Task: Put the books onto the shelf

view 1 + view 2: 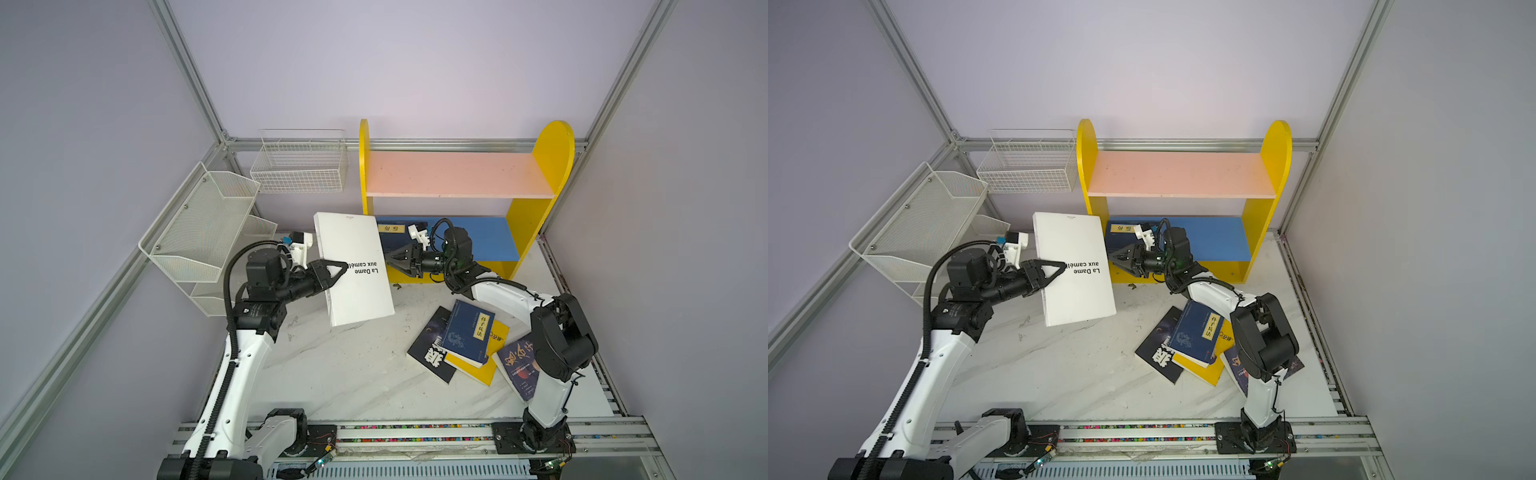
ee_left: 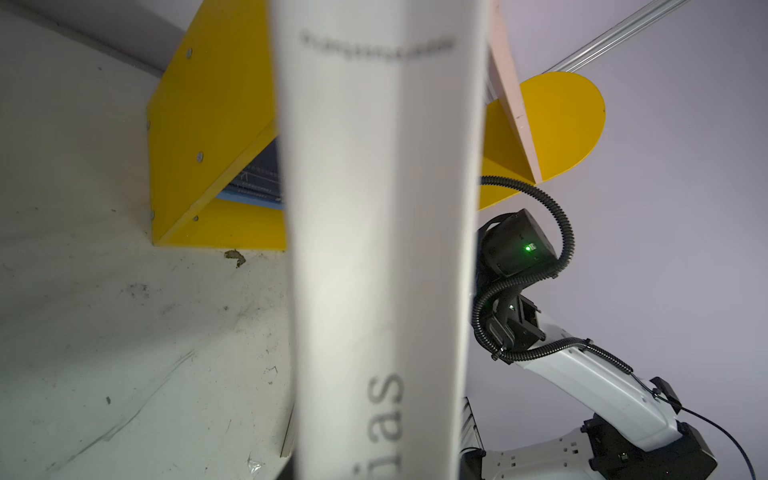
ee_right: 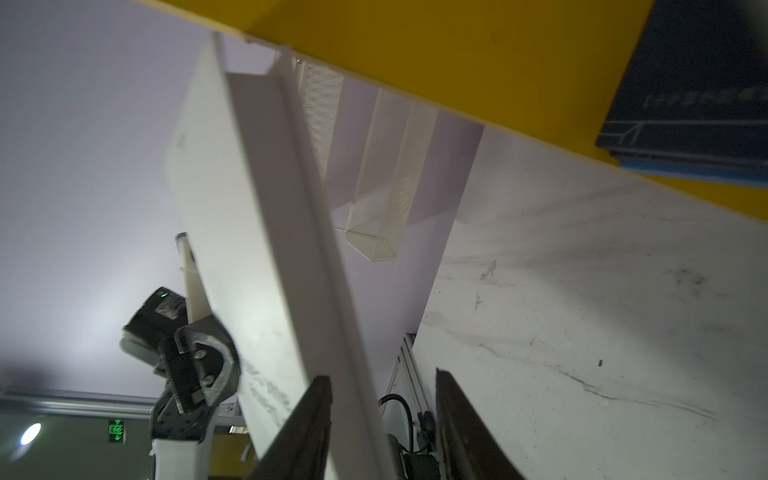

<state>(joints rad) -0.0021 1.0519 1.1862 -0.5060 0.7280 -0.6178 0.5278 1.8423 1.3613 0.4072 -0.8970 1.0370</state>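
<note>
on the shelf (image 1: 552, 166), a navy book (image 1: 388, 240) lies (four books (image 1: 467, 332) on table (image 1: 353, 374)); left gripper (image 1: 340, 268) pinches white book (image 1: 357, 295), right gripper (image 1: 390, 258) spread.

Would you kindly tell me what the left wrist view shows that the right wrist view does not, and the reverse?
Only the left wrist view shows the pink board and most of the right arm. Only the right wrist view shows the left gripper clamped on the white book, the right gripper with its fingers apart, and the mesh rack. Both show the white book, the yellow shelf, a navy book on its blue board and the table.
</note>
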